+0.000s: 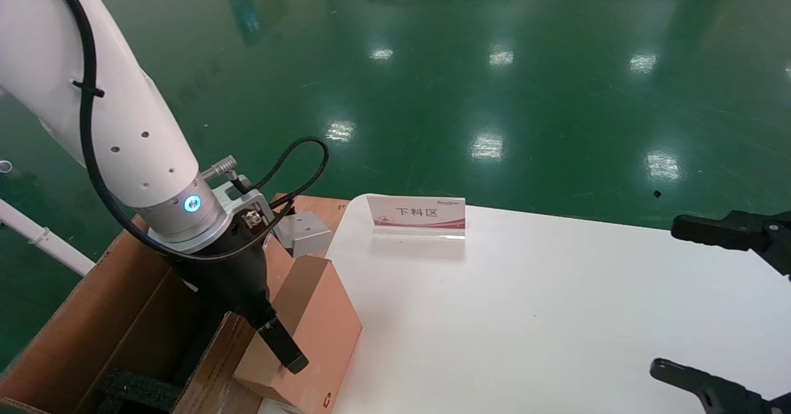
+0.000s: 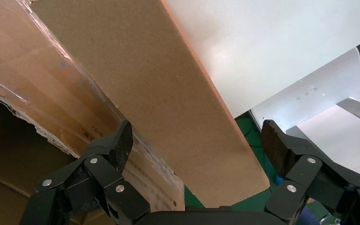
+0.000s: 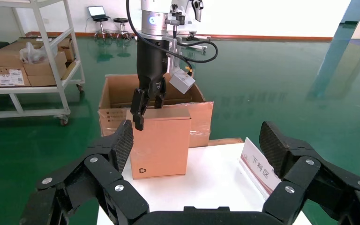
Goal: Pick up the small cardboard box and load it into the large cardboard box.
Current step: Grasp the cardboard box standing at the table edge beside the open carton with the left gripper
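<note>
- Small box (image 1: 321, 315): plain pinkish-brown carton, closed, smooth faces, a black recycling symbol low on one face. It stands upright at the edge of the white surface (image 1: 525, 315), directly beneath the left end effector (image 1: 272, 333), whose open fingers straddle its top edge.
- Large box (image 1: 123, 321): big brown corrugated carton, open at the top, black foam inside, clear tape and small print along the flap. It sits just beside the small box, partly under the left end effector.
</note>
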Controlling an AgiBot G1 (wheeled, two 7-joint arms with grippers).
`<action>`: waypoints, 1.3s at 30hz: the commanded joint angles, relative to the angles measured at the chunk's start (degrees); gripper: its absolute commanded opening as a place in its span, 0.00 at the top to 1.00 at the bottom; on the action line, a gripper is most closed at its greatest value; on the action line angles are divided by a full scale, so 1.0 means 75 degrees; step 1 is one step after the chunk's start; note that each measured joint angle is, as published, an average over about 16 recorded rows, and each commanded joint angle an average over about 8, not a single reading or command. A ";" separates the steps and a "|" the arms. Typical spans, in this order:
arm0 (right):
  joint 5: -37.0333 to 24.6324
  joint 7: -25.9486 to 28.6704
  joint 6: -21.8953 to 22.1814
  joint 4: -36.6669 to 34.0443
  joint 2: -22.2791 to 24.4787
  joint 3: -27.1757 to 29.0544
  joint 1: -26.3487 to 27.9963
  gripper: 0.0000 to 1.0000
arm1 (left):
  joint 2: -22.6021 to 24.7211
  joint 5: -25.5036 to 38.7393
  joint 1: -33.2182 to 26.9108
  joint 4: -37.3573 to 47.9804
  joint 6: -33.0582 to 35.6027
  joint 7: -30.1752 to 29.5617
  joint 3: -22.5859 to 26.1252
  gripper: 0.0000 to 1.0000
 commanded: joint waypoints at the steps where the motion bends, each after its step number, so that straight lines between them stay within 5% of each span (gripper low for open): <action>1: 0.0000 0.0000 0.0000 0.0000 0.0000 0.0000 0.0000 0.00 | 0.0001 -0.0002 0.0003 0.0001 -0.0002 0.0000 0.0002 0.02; 3: 0.0000 0.0000 0.0001 0.0000 0.0000 0.0000 0.0000 0.06 | 0.0000 0.0001 0.0001 0.0001 0.0000 0.0000 -0.0004 0.27; 9: 0.0000 0.0000 0.0000 0.0000 0.0000 0.0000 0.0000 0.81 | -0.0004 0.0008 -0.0004 0.0002 0.0006 0.0002 -0.0019 1.00; 11: 0.0000 0.0000 0.0000 0.0000 0.0000 0.0000 0.0000 1.00 | -0.0004 0.0009 -0.0005 0.0002 0.0008 0.0002 -0.0023 1.00; 39: -0.0001 0.0000 0.0000 0.0000 0.0000 0.0000 0.0000 1.00 | -0.0012 0.0024 -0.0016 0.0003 0.0019 0.0002 -0.0044 1.00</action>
